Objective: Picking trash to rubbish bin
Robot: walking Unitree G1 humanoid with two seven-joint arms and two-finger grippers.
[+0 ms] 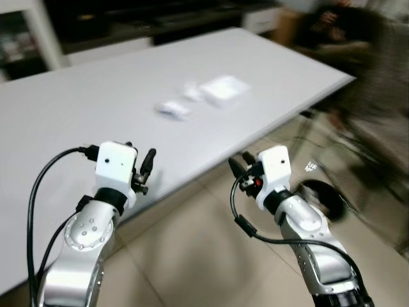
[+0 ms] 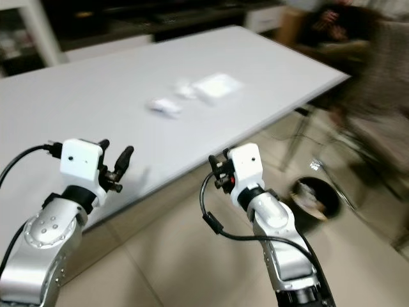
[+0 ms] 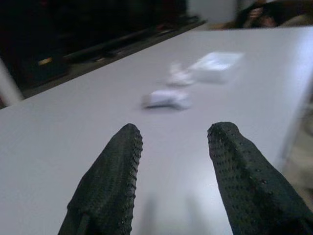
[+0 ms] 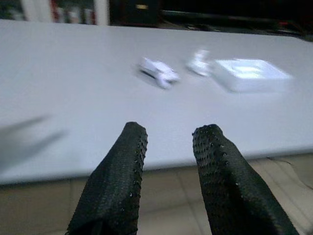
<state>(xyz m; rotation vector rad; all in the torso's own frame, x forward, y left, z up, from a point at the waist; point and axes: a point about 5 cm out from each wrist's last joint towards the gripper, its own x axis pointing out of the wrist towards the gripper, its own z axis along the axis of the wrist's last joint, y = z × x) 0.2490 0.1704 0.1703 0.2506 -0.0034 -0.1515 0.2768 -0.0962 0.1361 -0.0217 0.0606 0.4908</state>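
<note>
Three bits of white trash lie on the grey table (image 1: 96, 102): a crumpled piece (image 1: 172, 109), a smaller crumpled piece (image 1: 192, 91) and a shallow white tray (image 1: 223, 88). A dark round rubbish bin (image 1: 323, 198) stands on the floor to the right, with some trash inside. My left gripper (image 1: 142, 167) is open over the table's near edge, short of the trash. My right gripper (image 1: 241, 166) is open above the floor, just off the table's edge. Both hold nothing. The pictures are blurred.
A person (image 1: 358, 38) sits at the table's far right end, beside chair legs (image 1: 332, 131). Dark cabinets (image 1: 128, 19) run along the back wall. Beige tiled floor (image 1: 192, 256) lies below my arms.
</note>
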